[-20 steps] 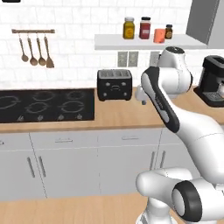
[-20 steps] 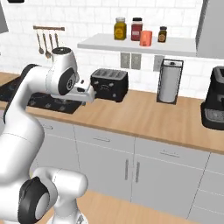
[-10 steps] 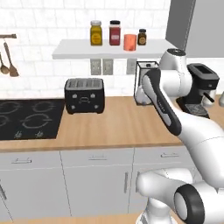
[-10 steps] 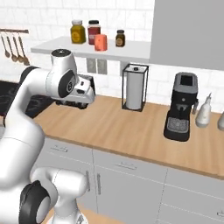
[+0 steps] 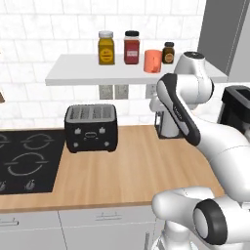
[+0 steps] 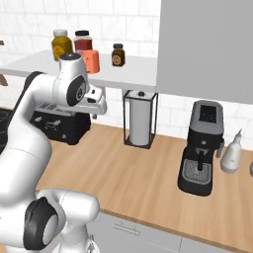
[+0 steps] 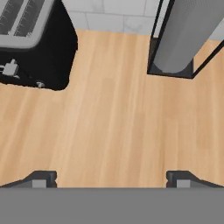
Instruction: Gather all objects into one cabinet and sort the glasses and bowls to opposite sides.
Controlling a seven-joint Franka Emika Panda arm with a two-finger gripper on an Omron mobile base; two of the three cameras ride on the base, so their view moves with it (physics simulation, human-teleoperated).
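The glass, a salmon-orange cup [image 5: 152, 61] [image 6: 91, 62], stands on the thin white shelf [image 5: 78, 68] between a red jar and a small brown jar. My gripper [image 7: 111, 179] is open and holds nothing. It points down at bare wooden counter [image 7: 113, 122] between the toaster and the paper-towel holder. In the right base view the hand [image 6: 97, 101] hangs below the shelf, under the cup. The bowls are out of view. A grey wall cabinet front [image 6: 207, 49] [image 5: 227, 34] hangs right of the shelf, its inside hidden.
Yellow [image 5: 106, 48], red [image 5: 131, 47] and brown [image 5: 168, 52] spice jars share the shelf. On the counter stand a black toaster [image 5: 91, 128] [image 7: 30, 39], a paper-towel holder [image 6: 140, 118] [image 7: 183, 39], a coffee machine [image 6: 201, 148] and a white bottle [image 6: 231, 150]. The stove [image 5: 24, 166] lies at left.
The base has driven right and closer to the counter, so the whole scene slid left. The stove and hanging utensils left the middle; the coffee machine came in. The gripper stayed open.
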